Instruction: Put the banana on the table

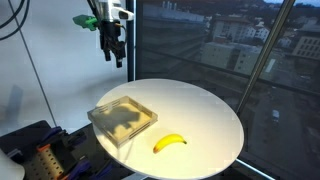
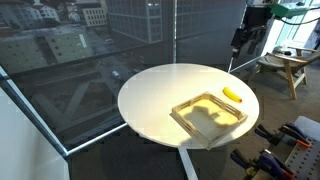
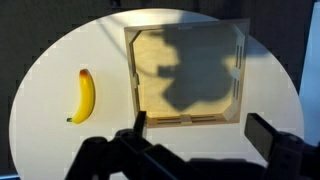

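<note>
**Scene as watched from the room.** The banana point(image 1: 170, 143) is lying flat on the white table point(image 1: 205, 105), just beside the light wooden tray point(image 1: 100, 113) and not inside it. The wrist view is showing the same thing, with the banana point(image 3: 84, 95) running lengthwise along the tray's outer wall, a strip of bare tabletop between them.

The gripper point(image 1: 117, 56) is hanging high above the table, well apart from the fruit. Its fingers are spread wide and holding nothing (the wrist view is showing open space between them). Judging from how things lie, the banana is already resting where the task wants it.

**Handling.** The fruit is looking light, smooth and curved, with skin that bruises under hard pressure. It is likely to swing or roll if pinched near a tip. The better hold is probably across the thick middle, with the fingers closing gently on the two long sides. The tray is carrying only the arm's shadow.
</note>
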